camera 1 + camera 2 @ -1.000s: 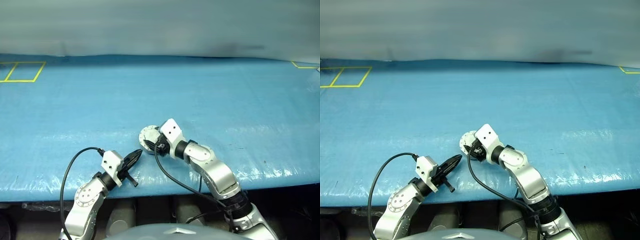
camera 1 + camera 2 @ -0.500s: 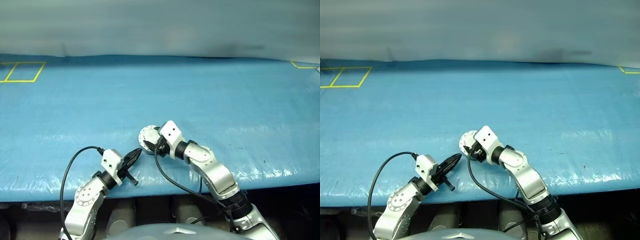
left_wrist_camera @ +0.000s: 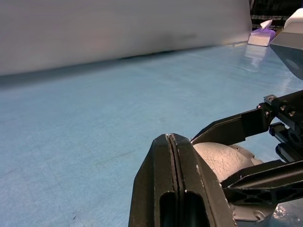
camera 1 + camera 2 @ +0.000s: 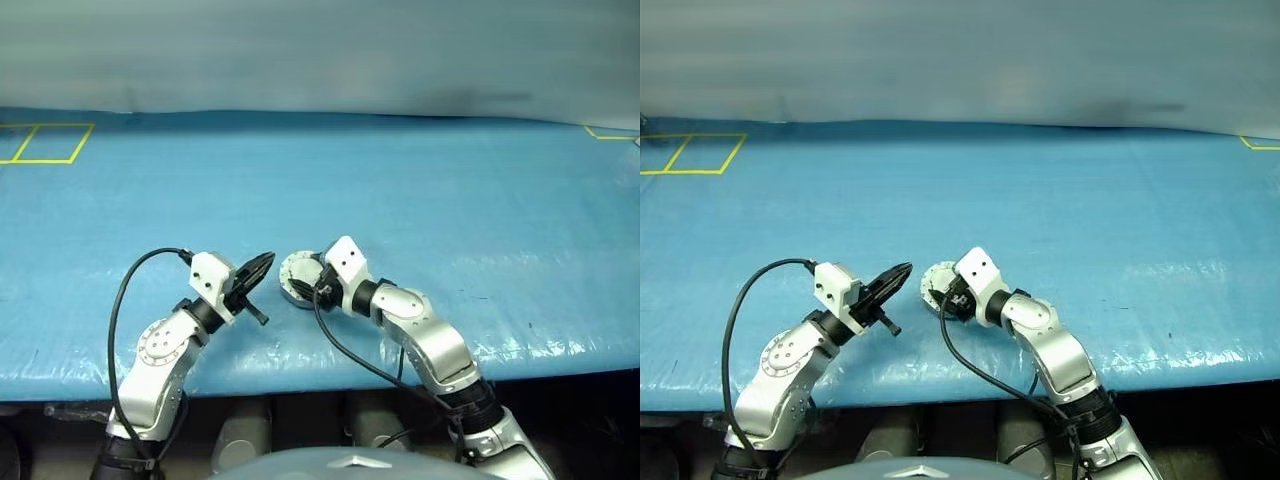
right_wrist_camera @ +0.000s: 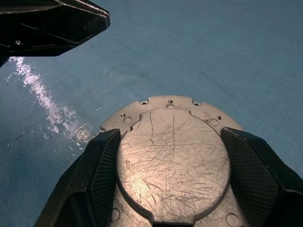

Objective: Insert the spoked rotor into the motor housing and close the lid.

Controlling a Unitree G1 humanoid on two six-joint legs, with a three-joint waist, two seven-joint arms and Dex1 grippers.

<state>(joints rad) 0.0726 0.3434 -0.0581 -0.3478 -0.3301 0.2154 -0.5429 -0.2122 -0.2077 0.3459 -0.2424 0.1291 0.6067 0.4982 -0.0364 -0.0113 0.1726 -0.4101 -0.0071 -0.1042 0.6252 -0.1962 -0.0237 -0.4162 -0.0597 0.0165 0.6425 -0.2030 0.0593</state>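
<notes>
On the blue tabletop (image 4: 450, 200), the right gripper (image 4: 308, 285) clasped the round scratched motor housing (image 5: 173, 161) while the closed, empty left gripper (image 4: 262, 266) hovered beside it; a steady clasp seemed needed.

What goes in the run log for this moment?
left gripper: shut, empty, off the table beside the housing | right gripper: shut on motor housing | blue table | rotor: not in view
</notes>
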